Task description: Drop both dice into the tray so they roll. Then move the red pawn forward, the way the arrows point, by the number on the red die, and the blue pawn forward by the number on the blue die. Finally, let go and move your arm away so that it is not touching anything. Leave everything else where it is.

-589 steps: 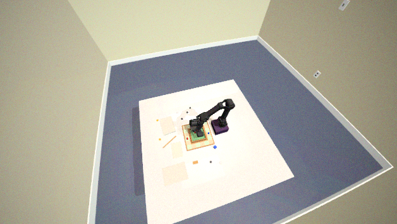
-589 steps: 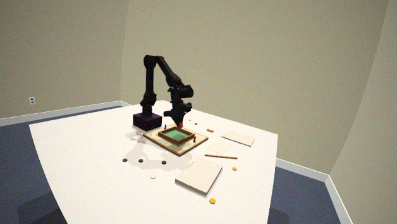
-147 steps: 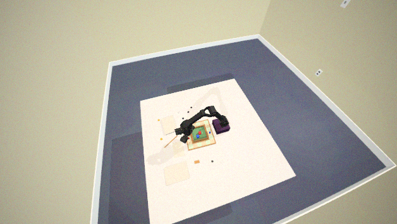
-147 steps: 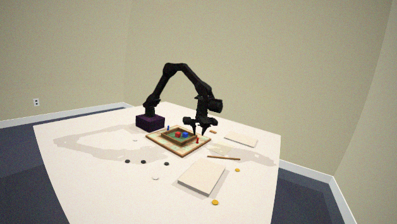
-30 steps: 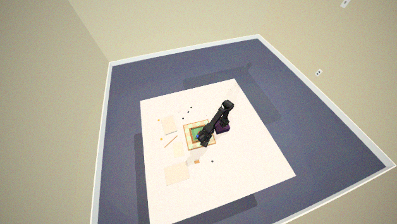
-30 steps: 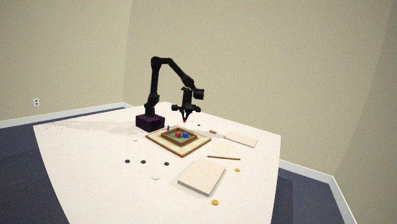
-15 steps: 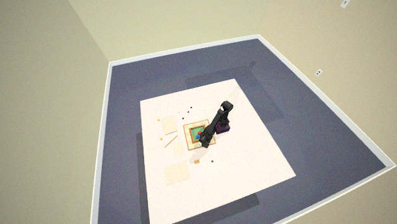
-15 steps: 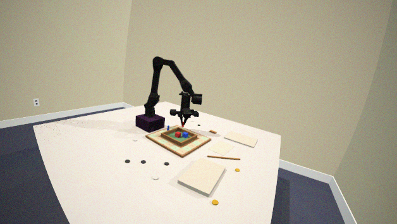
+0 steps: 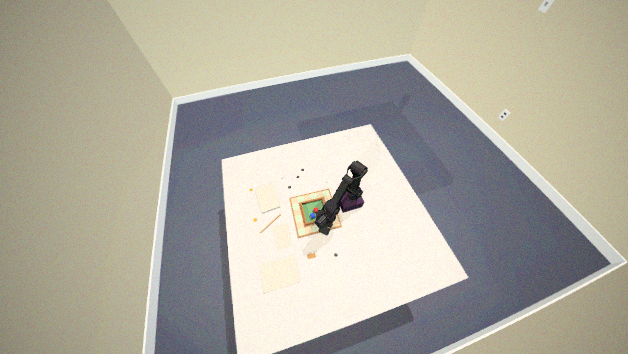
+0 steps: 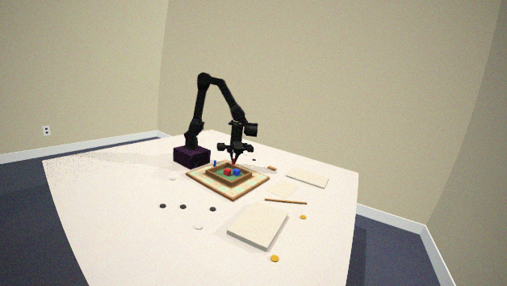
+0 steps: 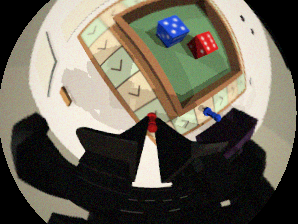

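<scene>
My gripper (image 10: pixel 233 163) (image 11: pixel 151 119) is shut on the red pawn (image 11: pixel 152 119), upright at the fingertips, low over the board's corner; whether it touches is unclear. The board (image 9: pixel 295 212) (image 10: pixel 232 195) (image 11: pixel 119 66) has arrowed squares around the brown-walled green tray (image 9: pixel 302 214) (image 10: pixel 218 179) (image 11: pixel 145 57). Inside the tray lie the red die (image 9: pixel 315 210) (image 10: pixel 227 172) (image 11: pixel 203 45) and blue die (image 9: pixel 312 216) (image 10: pixel 236 172) (image 11: pixel 172 31), each with several pips on top. The blue pawn (image 10: pixel 215 163) (image 11: pixel 212 114) stands on the board's side nearest the arm's base. In the top view the arm hides the fingertips.
An orange block (image 9: pixel 311 255) (image 10: pixel 272 168) (image 11: pixel 65 96) lies off the board's corner. Two pale slabs (image 9: pixel 267 197) (image 10: pixel 307 178), a thin sheet (image 10: pixel 283 188), a stick (image 9: pixel 270 223) (image 10: pixel 286 201), and dark, white and yellow discs lie around. The purple base (image 10: pixel 191 157) stands beside the board.
</scene>
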Motion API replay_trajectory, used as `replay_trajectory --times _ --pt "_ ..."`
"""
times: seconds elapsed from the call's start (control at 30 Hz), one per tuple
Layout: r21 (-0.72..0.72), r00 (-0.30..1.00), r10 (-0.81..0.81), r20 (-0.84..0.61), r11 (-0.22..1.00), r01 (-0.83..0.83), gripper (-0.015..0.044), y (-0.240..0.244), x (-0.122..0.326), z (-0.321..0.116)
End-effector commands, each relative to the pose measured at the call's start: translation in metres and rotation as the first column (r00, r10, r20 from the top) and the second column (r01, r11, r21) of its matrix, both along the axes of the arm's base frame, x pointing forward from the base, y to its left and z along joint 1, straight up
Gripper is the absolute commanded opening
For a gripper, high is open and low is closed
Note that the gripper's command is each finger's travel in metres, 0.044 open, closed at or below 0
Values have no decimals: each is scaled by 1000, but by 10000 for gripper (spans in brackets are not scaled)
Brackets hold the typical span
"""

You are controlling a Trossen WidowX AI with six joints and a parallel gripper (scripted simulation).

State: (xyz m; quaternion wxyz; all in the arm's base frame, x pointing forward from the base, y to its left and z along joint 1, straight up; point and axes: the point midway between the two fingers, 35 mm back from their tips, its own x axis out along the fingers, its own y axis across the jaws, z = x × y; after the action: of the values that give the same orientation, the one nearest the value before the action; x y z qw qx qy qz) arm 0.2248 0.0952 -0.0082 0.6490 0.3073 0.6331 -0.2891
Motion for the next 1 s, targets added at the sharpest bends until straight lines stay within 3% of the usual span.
replay_trajectory --times 0.0,0.53,0.63,0.8,0.87,0.97 --pt "0 1000 0 0 1000 0 26 0 0 0" --pt "0 1000 -1 -1 1000 1 440 0 0 10" --pt "0 1000 -4 -5 1000 4 440 -1 -2 43" --pt "0 1000 -5 -6 1000 5 440 -1 -3 46" --pt "-1 999 45 -5 999 -45 387 -5 -4 46" --pt "-8 965 260 -4 965 -261 309 -20 -12 49"
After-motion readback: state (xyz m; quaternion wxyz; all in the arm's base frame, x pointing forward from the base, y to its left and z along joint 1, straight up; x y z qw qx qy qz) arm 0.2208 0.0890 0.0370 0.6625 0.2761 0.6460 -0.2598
